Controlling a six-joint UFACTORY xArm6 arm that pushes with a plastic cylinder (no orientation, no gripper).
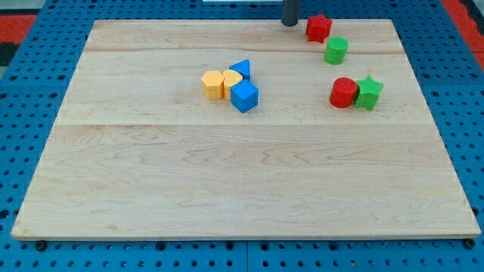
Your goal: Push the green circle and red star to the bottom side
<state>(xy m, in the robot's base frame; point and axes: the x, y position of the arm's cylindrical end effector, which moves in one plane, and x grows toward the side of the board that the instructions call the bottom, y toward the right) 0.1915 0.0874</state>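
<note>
This looks like a robotics lab bench. A pale wooden worktop (pixel 242 174) lies on a blue perforated base plate (pixel 30 75) with regular mounting holes, red panels (pixel 23 30) show at ten and two o'clock, and small coloured test blocks sit on the wood.

Red star (pixel 318 28): small chunky block, lying flat near view's top edge of table (pixel 227 189), right of centre. Green circle (pixel 336 50): short cylinder, upright on flat end, round face up, just below and slightly right of red star, close beside it; whether touching, cannot tell. Both in upper right part of table, well apart from view's bottom side.
</note>
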